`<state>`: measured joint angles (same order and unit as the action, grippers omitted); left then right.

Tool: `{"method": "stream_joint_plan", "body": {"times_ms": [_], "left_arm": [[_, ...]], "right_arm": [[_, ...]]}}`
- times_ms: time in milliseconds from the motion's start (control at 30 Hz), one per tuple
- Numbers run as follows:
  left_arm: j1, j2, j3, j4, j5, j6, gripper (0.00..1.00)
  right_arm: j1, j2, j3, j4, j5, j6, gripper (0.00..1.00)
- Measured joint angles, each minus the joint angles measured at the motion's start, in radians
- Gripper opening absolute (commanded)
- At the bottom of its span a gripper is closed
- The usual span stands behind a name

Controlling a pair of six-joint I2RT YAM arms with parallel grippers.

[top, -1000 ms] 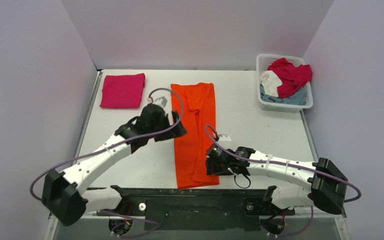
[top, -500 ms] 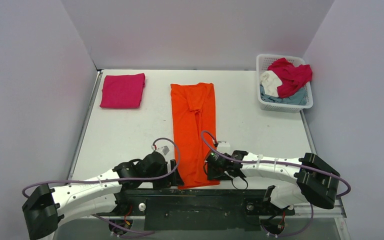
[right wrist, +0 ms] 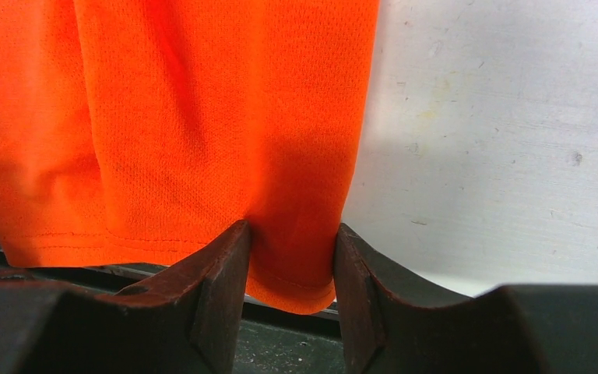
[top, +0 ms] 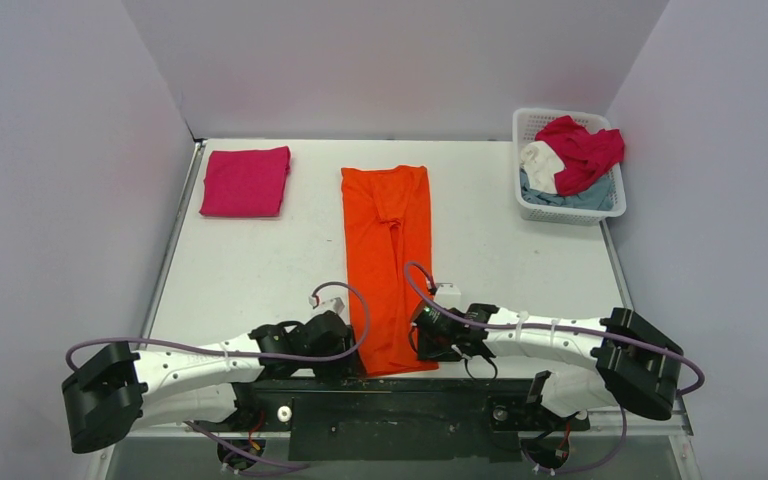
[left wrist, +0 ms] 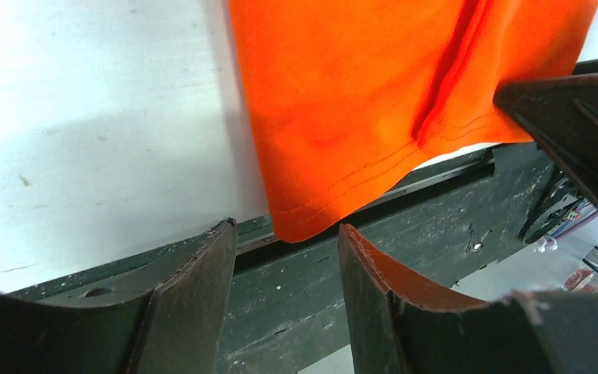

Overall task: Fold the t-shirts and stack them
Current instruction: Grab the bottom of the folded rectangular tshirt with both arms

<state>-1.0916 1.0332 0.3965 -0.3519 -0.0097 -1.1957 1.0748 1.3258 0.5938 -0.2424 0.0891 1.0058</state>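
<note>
A bright orange t-shirt lies folded into a long strip down the middle of the table, its hem hanging over the near edge. My left gripper is open at the hem's near-left corner; in the left wrist view the corner sits just between the tips of the jaws. My right gripper is open with its jaws either side of the near-right corner, which fills the gap in the gripper. A magenta-pink t-shirt lies folded at the far left.
A white lattice basket at the far right holds crimson, white and grey-blue shirts. A dark metal rail runs along the table's near edge under both grippers. Walls close in left, right and behind.
My left arm has swung from beside the orange shirt's middle down to its near-left corner. My right gripper has edged slightly nearer the table's front edge at the near-right corner.
</note>
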Motion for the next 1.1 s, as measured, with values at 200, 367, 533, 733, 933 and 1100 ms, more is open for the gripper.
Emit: {"method": "stream_joint_plan", "body": {"times_ms": [200,367,533,733,933,1100], "left_arm": [[-0.002,0.05,0.016,0.058,-0.034,-0.001,0.44],[-0.002,0.136,0.045,0.083,-0.038,0.002,0.0],[-0.002,0.144,0.096,0.005,-0.079,0.0,0.0],[-0.002,0.014,0.066,-0.04,-0.094,-0.021,0.0],[-0.003,-0.029,-0.008,0.018,-0.029,-0.026,0.0],[-0.006,-0.051,-0.029,0.06,0.028,-0.022,0.0]], "right_arm": [[0.0,-0.004,-0.005,0.013,-0.007,0.001,0.37],[0.0,-0.004,-0.01,0.026,-0.017,0.002,0.22],[0.0,-0.013,-0.023,0.018,-0.019,0.011,0.07],[-0.001,-0.068,-0.065,0.009,-0.035,0.018,0.01],[-0.001,-0.081,-0.072,-0.001,-0.073,0.015,0.0],[-0.001,-0.109,-0.072,-0.036,-0.103,0.016,0.0]]}}
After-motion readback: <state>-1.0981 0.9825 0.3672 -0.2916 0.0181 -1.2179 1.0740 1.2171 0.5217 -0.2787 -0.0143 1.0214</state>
